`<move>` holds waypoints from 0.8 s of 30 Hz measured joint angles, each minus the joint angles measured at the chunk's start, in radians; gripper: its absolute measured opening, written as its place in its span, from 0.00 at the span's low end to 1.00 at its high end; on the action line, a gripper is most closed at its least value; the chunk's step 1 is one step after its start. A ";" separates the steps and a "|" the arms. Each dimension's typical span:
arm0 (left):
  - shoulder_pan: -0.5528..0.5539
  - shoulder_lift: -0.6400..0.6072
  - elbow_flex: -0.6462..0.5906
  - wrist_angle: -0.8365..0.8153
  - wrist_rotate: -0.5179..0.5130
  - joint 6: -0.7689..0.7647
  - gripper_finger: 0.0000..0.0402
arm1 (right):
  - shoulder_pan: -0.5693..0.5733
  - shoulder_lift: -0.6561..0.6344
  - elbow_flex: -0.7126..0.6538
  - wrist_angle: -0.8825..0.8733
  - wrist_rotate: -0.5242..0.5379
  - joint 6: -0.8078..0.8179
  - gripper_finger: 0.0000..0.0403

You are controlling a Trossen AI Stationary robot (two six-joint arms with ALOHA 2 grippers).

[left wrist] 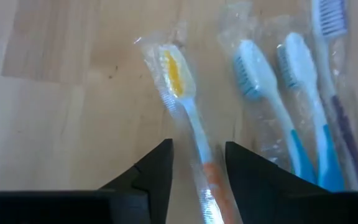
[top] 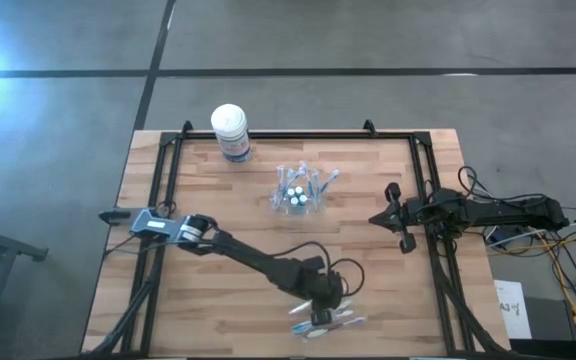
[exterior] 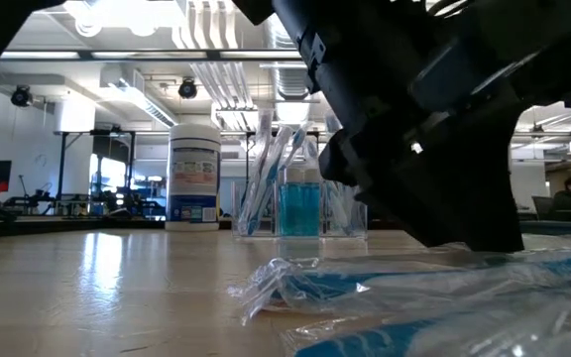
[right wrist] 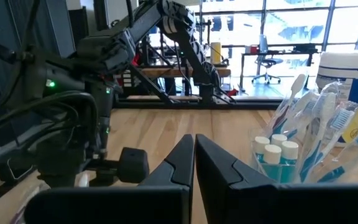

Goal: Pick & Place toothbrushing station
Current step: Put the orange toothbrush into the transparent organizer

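1. The clear plastic cup (top: 299,194) stands near the middle of the wooden table (top: 208,290). It holds upright slim toothbrushes (right wrist: 316,134) with white heads and blue handles, and small tubes (right wrist: 272,158) of blue liquid under round white caps.
2. More wrapped toothbrushes (left wrist: 291,112) lie flat at the table's near edge in crinkled clear film. One of them, the orange-bristled brush (left wrist: 188,118), has a pale blue neck and an orange handle.
3. A white-lidded canister (top: 231,131) with a blue label stands at the far edge; its print is too small to read.
4. The left gripper (left wrist: 197,165) is low over the loose brushes, its dark wedge-shaped fingers parted on either side of the orange-bristled brush's handle without clamping it.
5. The right gripper (right wrist: 194,158) waits at the right side of the table, fingers pressed together, empty.
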 joint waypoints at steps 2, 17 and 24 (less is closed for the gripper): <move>0.000 -0.001 -0.004 -0.027 -0.001 0.012 0.37 | 0.000 0.001 0.000 0.000 0.000 0.000 0.03; 0.021 -0.013 -0.005 -0.223 0.025 0.106 0.14 | 0.000 0.001 0.000 0.000 0.001 0.000 0.03; 0.030 -0.021 -0.007 -0.222 0.038 0.153 0.04 | 0.000 0.001 0.000 0.000 0.001 0.000 0.03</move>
